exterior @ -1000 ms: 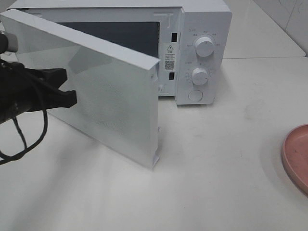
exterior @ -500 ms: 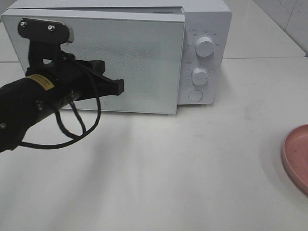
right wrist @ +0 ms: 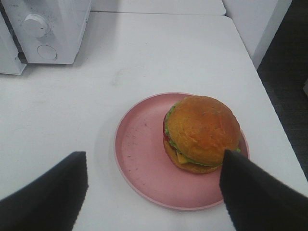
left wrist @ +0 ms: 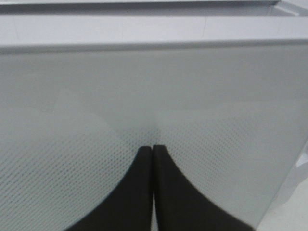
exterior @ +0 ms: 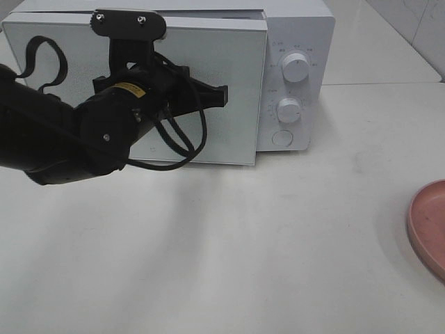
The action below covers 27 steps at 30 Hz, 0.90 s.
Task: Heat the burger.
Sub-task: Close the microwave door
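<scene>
White microwave door nearly shut | left hand pinched together, touching door | burger on pink plate, unheated | right hand spread wide, empty

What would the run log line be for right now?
left gripper: shut, at microwave door | door: nearly closed | right gripper: open | burger: on plate

A white microwave stands at the back of the white desk, its door swung nearly shut across the front. On the panel to the right of the door sit two round white knobs, one above the other, with a round button below them. A round pink plate lies on the desk well apart from the microwave, near the right edge of the high view
</scene>
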{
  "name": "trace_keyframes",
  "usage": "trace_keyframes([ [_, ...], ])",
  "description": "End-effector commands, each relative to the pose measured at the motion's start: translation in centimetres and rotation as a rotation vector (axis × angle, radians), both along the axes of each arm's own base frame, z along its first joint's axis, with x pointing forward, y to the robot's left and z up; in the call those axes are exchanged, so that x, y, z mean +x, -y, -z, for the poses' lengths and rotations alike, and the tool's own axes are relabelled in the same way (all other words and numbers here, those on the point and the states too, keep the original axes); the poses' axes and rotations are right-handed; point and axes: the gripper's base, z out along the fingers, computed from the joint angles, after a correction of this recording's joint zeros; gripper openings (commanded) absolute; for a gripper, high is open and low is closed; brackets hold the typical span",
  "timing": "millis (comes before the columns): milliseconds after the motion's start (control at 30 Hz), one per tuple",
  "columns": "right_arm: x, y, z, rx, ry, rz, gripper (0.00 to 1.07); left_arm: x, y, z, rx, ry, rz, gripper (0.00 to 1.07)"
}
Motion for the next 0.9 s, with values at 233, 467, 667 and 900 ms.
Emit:
trace_keyframes([
  [233,-0.4,0.1,0.1,-0.007,0.031,0.008,0.76,2.0,2.1,-0.5,-0.03,0.032,-0.022,0.0],
  [467,-0.4,0.1,0.1,-0.007,0.031,0.008,0.76,4.0,2.7,-0.8,-0.022,0.027,-0.024,0.0],
  [667,-0.4,0.1,0.1,-0.006,0.031,0.009,0.76,4.8,2.6,-1.0,-0.03,0.027,-0.029,0.0],
  [900,-0.4,0.1,0.1,-0.006,0.031,0.009,0.76,3.9,3.6,-1.7,-0.009,-0.004,0.045,0.0],
])
